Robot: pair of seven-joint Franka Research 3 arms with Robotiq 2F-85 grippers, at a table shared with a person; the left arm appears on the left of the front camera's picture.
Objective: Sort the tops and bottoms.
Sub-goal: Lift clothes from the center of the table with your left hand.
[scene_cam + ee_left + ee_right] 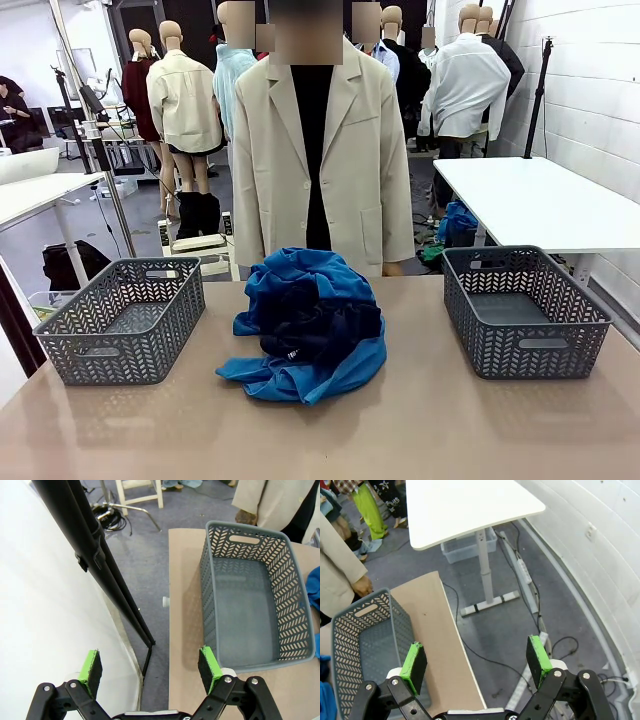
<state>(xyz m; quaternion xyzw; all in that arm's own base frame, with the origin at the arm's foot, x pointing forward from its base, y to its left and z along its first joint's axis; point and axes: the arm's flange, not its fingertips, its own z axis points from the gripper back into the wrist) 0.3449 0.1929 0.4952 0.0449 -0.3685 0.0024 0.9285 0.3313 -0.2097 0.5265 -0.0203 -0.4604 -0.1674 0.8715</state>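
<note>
Tan table point(450, 430) before me.
The left basket point(120, 362), grey and perforated, stood well apart from the right basket point(530, 350); a person point(320, 150) in a beige jacket faced me across it.

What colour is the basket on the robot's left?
The basket is grey; the front view shows it best.

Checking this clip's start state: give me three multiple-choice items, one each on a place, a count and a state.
1. Where is the garment pile? A: on a chair. B: on the table, centred. C: on the floor.
2. How many grey baskets? A: one. B: three. C: two.
3. Left end effector? A: open, empty. B: shut on a top. C: shut, empty.
Answers: 1 B, it lies between the baskets; 2 C, one at each side; 3 A, its green pads stand apart with nothing between.
</note>
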